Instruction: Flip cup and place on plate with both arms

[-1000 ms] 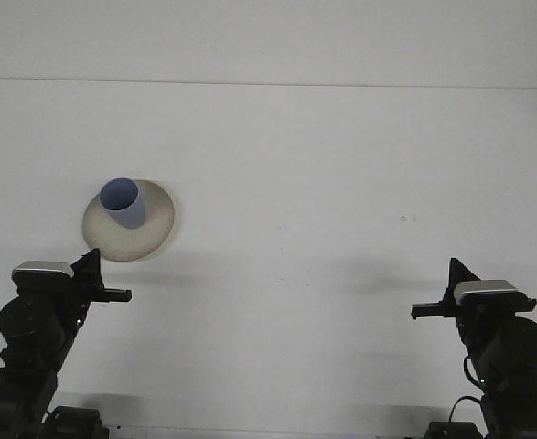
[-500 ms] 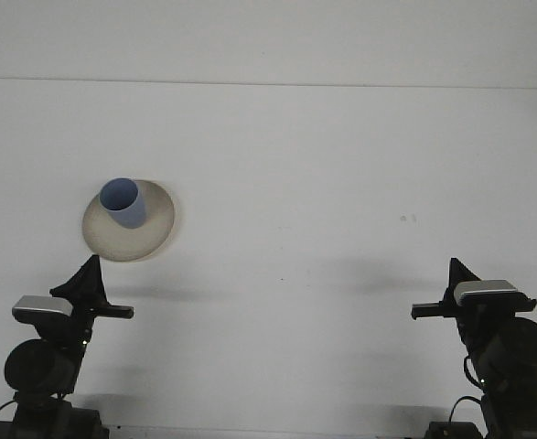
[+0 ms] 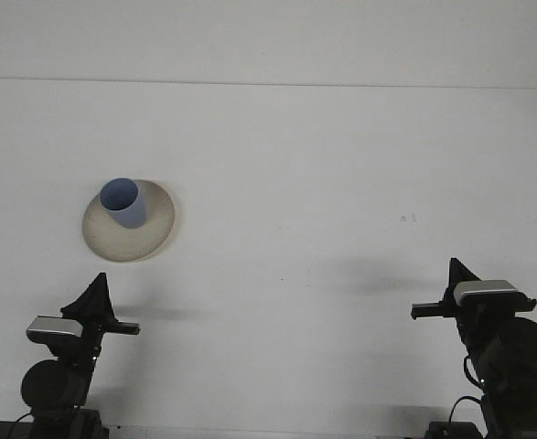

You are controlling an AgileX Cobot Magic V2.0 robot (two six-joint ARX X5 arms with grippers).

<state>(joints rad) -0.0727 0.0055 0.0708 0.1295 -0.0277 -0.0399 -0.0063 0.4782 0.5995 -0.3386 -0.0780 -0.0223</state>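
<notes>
left tool [image 3: 103,306] sitting low at near-left desk edge, grip state unclear | right tool [image 3: 440,297] sitting low at near-right, grip state unclear | blue cup [image 3: 124,203] standing upright, mouth up, on beige plate [image 3: 149,240] | white desk [image 3: 323,201] showing no readable writing

Bright, even overhead light; soft faint shadows on white table [image 3: 341,183]; slightly grainy, no glare.
</notes>
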